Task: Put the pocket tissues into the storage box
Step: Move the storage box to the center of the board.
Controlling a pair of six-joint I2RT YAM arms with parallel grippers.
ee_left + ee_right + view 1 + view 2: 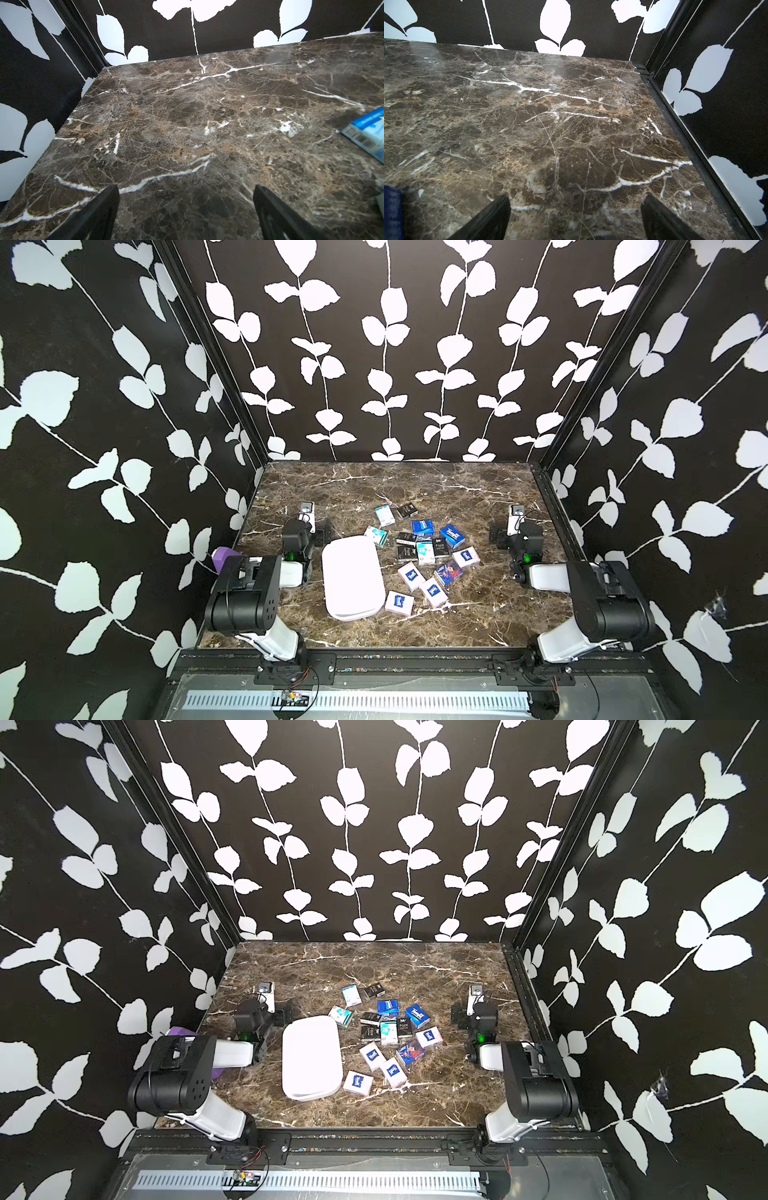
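A white oblong plastic storage box with rounded corners lies flat on the dark brown marble-patterned counter, a little to the left of the middle. The pocket tissues, small rectangular packs, lie scattered on the counter to the right of the storage box, all of them outside it. White packs with a blue logo are nearest the front. A pack with a cartoon figure lies behind them, and black, blue and teal-white packs lie farther back. One teal-white pack sits just beside the box's far right corner. The left end effector hangs above bare counter with its jaws spread wide and nothing between them. The right end effector is equally wide apart and empty. A purple angular object sits at the counter's left edge, partly hidden by the left arm.
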